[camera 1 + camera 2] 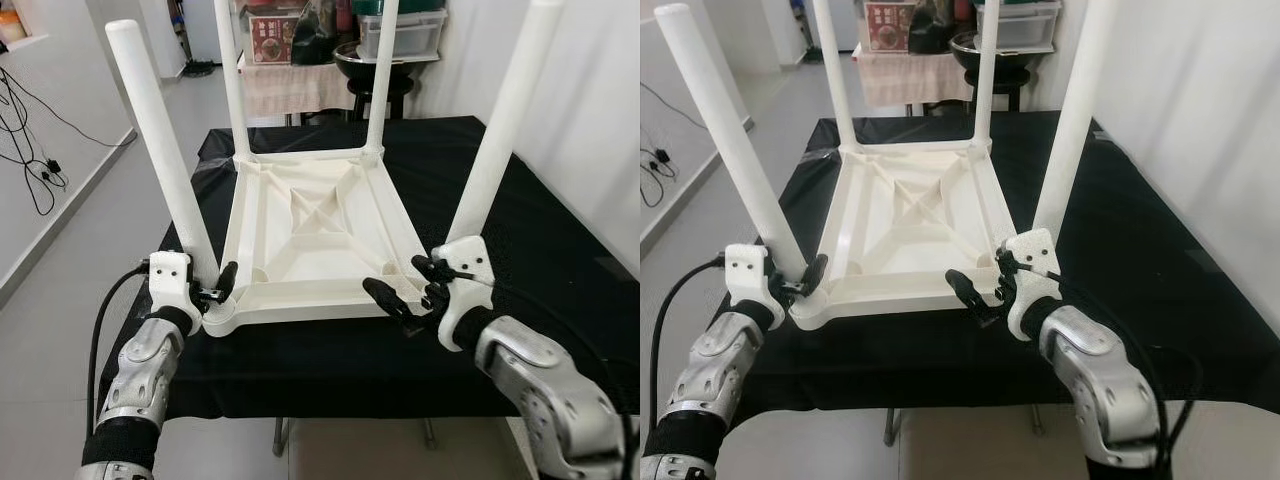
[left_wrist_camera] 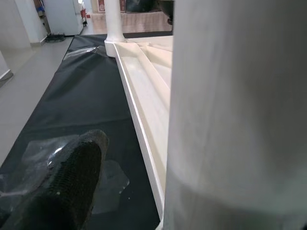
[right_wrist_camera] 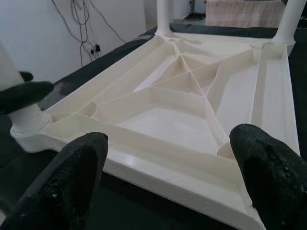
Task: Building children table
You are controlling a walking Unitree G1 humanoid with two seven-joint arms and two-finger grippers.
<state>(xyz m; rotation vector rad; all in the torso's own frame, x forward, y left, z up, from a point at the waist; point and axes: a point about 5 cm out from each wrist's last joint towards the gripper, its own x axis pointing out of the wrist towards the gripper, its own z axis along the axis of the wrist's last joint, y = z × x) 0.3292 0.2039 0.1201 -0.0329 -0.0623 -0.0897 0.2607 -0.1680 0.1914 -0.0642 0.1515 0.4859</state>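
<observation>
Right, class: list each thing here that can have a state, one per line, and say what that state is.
Table top: upside down on the black cloth.
Far legs: upright, seated in their corners.
Near left leg: standing in its corner, tilted outward.
Near right leg: standing at the near right corner, tilted outward.
Left gripper: fingers at the near left leg's base.
Right gripper: fingers open, at the table's near edge.

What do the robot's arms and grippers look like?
Both arms are shiny silver metal with black bands. Each wrist ends in a white plastic block with small screw holes, carrying two long black fingers. The left gripper has a black cable looping from its wrist; thin black wires run along the right gripper.
</observation>
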